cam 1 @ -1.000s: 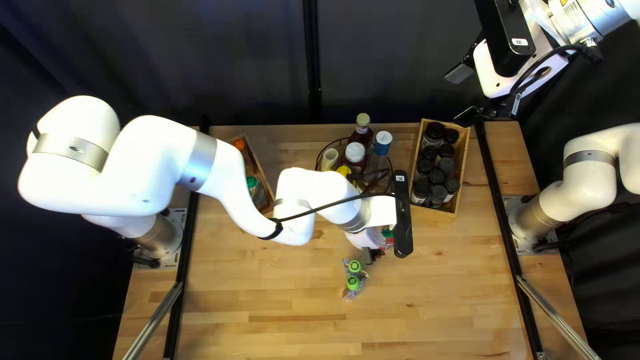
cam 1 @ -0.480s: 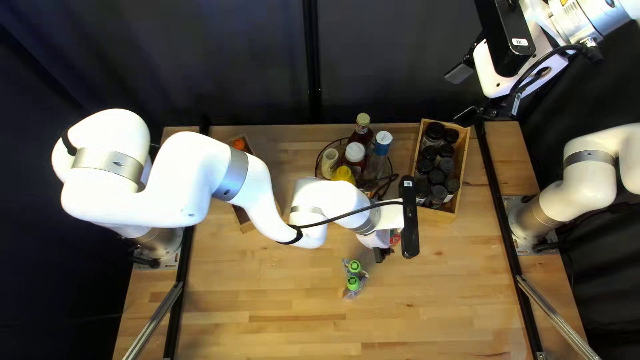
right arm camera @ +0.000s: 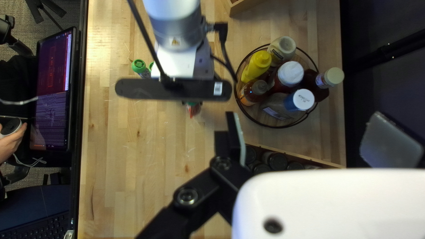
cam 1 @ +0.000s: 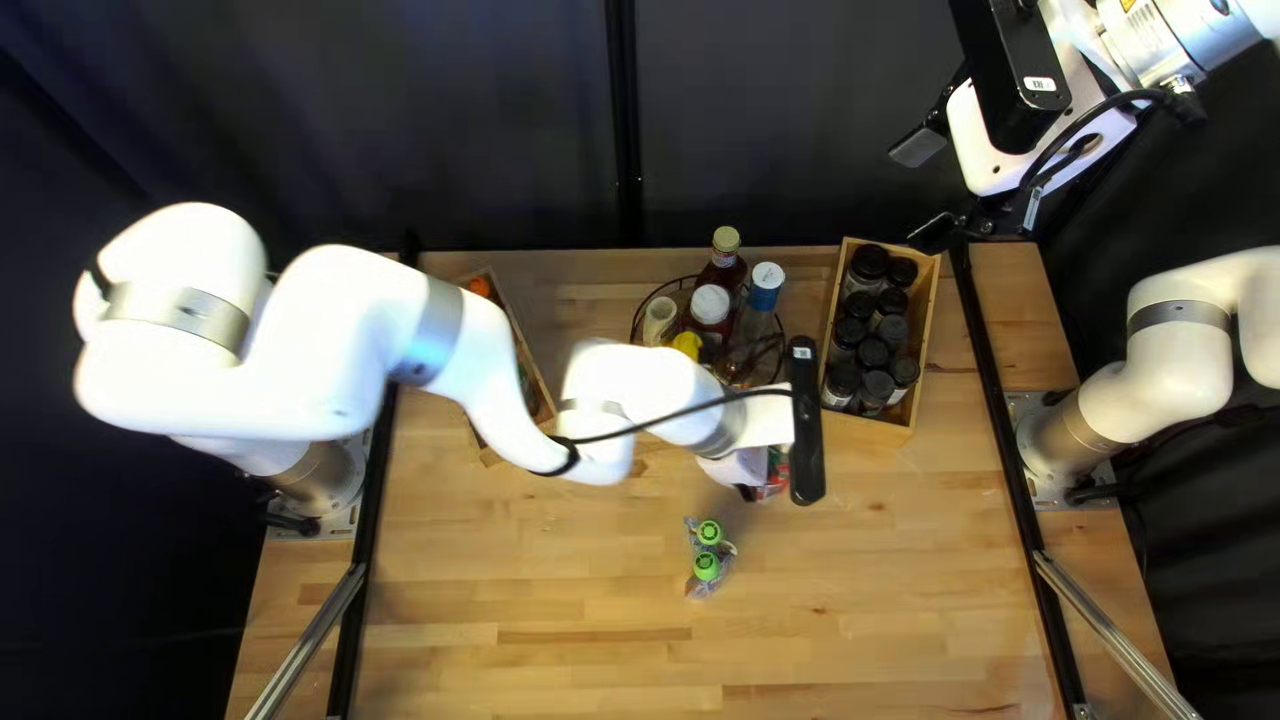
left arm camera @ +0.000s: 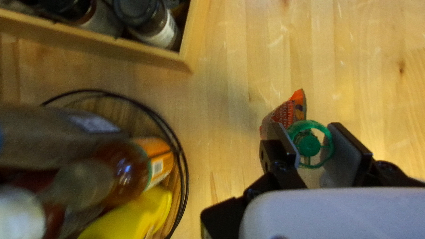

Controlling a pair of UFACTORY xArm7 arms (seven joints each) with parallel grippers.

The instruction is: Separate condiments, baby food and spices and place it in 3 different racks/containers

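Baby food pouches not in a box number three: two sit nearest on the desk; the left jaws pinch the red third by its green cap. Beyond are six condiment bottles in one round rack, and two wooden boxes, one holding spice jars. The right jaws stand wide.

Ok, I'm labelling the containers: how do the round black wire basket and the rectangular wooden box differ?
The round black wire basket is circled by thin wire; the rectangular wooden box has straight, solid walls. The basket holds bottles with varied cap colours, the box dark-lidded jars. Both stand on the table.
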